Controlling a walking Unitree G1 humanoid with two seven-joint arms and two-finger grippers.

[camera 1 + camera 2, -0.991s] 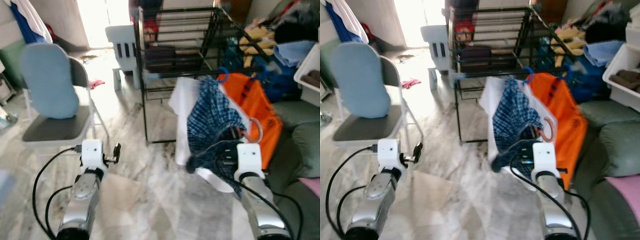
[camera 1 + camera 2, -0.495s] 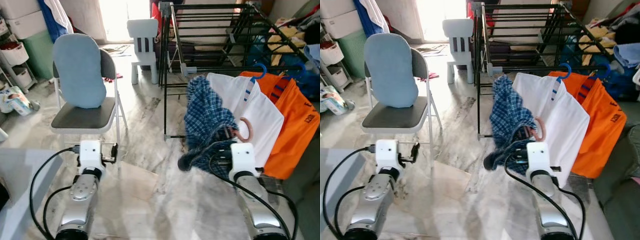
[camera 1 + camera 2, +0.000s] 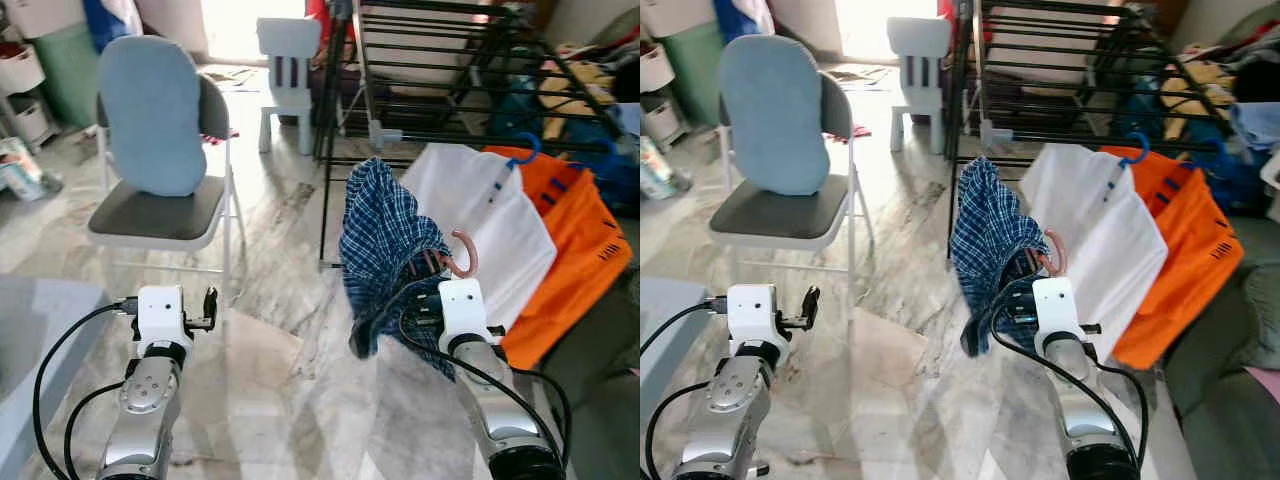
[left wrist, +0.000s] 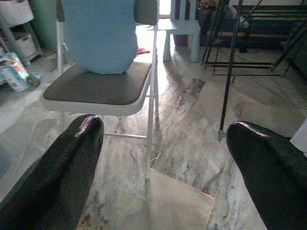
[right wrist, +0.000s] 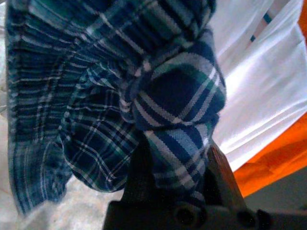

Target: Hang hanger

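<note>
1. Plaid shirt (image 3: 385, 235) on its pink hanger (image 3: 463, 252) is draping over our right end effector (image 3: 432, 272), which is clenching it.
2. Soft, light cloth is sliding easily; we are holding it bunched, not by the stiff hook.
3. Left end effector (image 4: 165, 158) is hanging released.

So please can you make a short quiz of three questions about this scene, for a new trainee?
1. True or false: the right gripper holds the blue checked shirt on its pink hanger.
2. Which garment hangs on the black drying rack next to the white shirt?
A. a green one
B. an orange one
C. a black one
3. Fill in: on the folding chair rests a light blue ____.

Key
1. True.
2. B, the orange garment.
3. Cushion. The left gripper, fingers wide apart, holds nothing.
</note>
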